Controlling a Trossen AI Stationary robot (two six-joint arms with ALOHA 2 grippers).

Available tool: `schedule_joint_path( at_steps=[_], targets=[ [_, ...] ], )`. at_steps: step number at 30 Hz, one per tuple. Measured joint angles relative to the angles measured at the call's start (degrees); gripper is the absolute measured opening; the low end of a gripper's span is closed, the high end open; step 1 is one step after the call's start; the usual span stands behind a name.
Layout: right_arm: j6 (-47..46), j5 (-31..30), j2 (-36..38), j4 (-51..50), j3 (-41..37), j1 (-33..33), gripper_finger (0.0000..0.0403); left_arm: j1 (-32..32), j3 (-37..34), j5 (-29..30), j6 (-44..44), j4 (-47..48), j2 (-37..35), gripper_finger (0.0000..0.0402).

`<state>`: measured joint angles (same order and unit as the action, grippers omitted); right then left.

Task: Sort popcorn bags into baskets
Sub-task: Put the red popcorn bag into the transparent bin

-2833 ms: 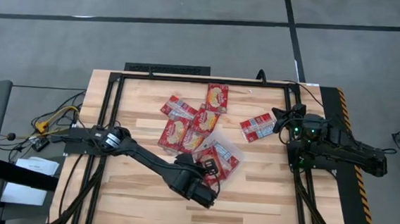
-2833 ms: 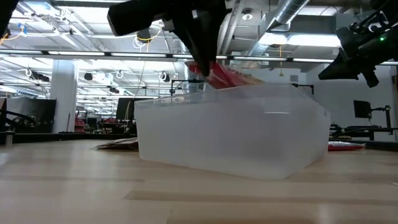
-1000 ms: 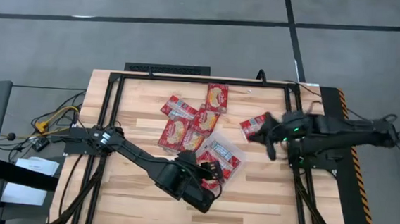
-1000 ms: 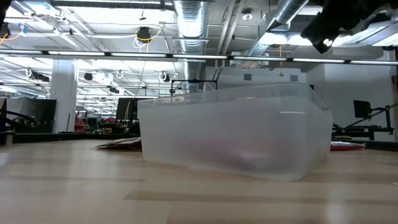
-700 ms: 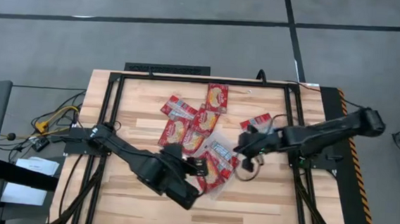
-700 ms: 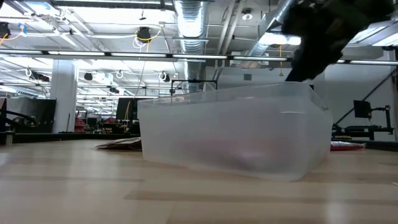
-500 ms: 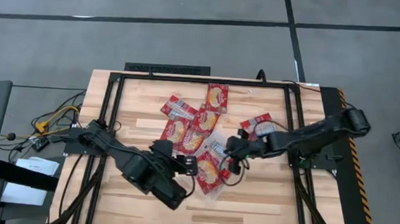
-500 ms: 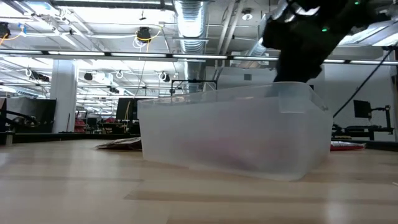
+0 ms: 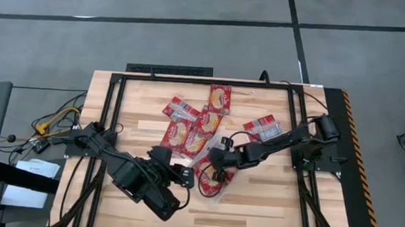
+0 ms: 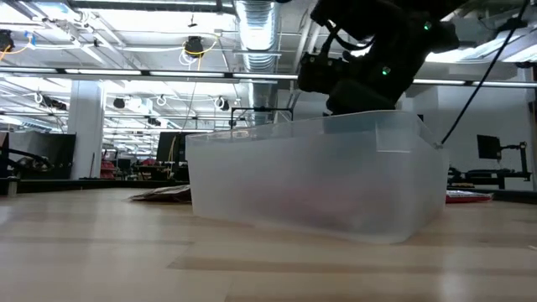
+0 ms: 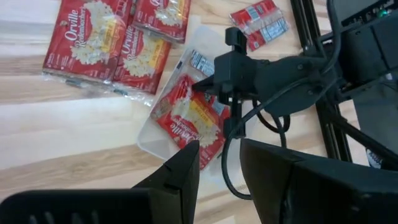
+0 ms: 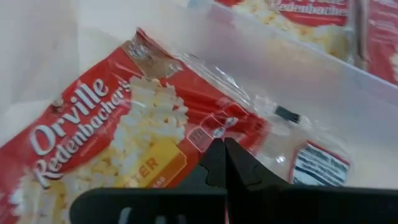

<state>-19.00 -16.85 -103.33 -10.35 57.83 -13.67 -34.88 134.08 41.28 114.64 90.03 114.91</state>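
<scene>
A clear basket point(image 9: 234, 156) lies mid-table, with one red popcorn bag point(image 12: 112, 143) on top of another in it, also seen in the left wrist view point(image 11: 186, 121). My right gripper point(image 12: 222, 163) is shut and reaches slanting down into the basket, its tips at a bag's clear wrapper point(image 11: 205, 84). My left gripper point(image 11: 217, 171) is open and holds nothing; it hovers off the basket's near-left side point(image 9: 186, 177). Several more popcorn bags point(image 9: 208, 121) lie flat on the wood beyond the basket, and one point(image 9: 262, 127) lies apart at the right. My right gripper's shut fingertips point(image 12: 217, 149) stand at the crinkled clear wrapper edge point(image 12: 205, 134) of a bag in the basket, slanting down from the table's right. I cannot tell whether they touch it. One bag lies on top of another in the basket.
The basket's frosted wall point(image 10: 310, 176) hides its inside in the low view. A black frame point(image 9: 170, 71) runs round the tabletop, and the right arm's cable point(image 9: 221, 176) loops over the basket. Bare wood lies along the near edge point(image 9: 267, 211).
My right gripper has swept from the table's right side toward the left and come down into the basket over the bags. My left gripper has drawn back from the basket toward the table's near-left and risen. The bag it held above the basket's rim has gone down into the basket.
</scene>
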Motion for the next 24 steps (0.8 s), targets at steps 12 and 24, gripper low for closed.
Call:
schedule_joint_path(
  at_steps=[12,24],
  targets=[
    [7.0,3.8,-0.9,-1.0,5.0,-4.1,0.0019,-1.2,0.0,0.6,-1.1,0.0,0.0,0.0103],
    [6.0,1.5,19.1,-22.7,9.4,-1.8,0.0053,5.7,-0.2,-2.2,-25.4,0.1,-2.2,0.0115]
  ],
)
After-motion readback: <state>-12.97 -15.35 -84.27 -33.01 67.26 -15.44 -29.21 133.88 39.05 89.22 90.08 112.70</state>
